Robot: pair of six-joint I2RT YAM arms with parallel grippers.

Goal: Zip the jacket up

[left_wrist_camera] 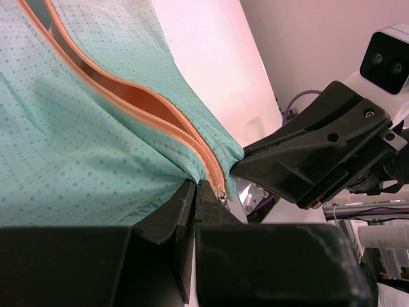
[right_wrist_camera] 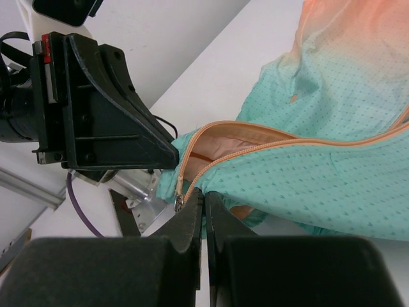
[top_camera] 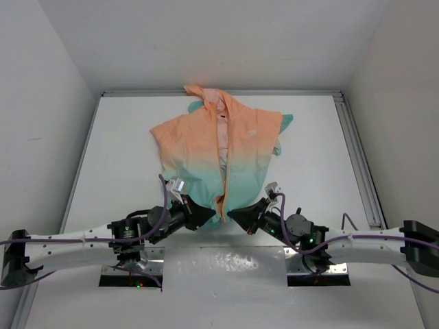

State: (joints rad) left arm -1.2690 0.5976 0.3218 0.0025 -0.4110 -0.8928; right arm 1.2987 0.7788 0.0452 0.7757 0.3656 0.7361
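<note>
The jacket (top_camera: 219,147) lies flat on the table, hood at the far end, peach-orange above and teal below. Its orange zipper (top_camera: 223,175) stands apart, showing the pale lining. Both grippers meet at the teal hem by the zipper's lower end. My left gripper (top_camera: 211,217) (left_wrist_camera: 197,187) is shut, pinching the teal hem just left of the zipper teeth (left_wrist_camera: 192,137). The small metal slider (left_wrist_camera: 222,198) (right_wrist_camera: 179,203) sits beside the fingertips. My right gripper (top_camera: 233,214) (right_wrist_camera: 204,194) is shut on the hem of the other panel, under the open zipper (right_wrist_camera: 268,148).
White walls enclose the white table (top_camera: 123,151) on the left, right and far side. A metal rail (top_camera: 357,154) runs along the right edge. Purple cables (top_camera: 164,199) loop over both arms near the grippers.
</note>
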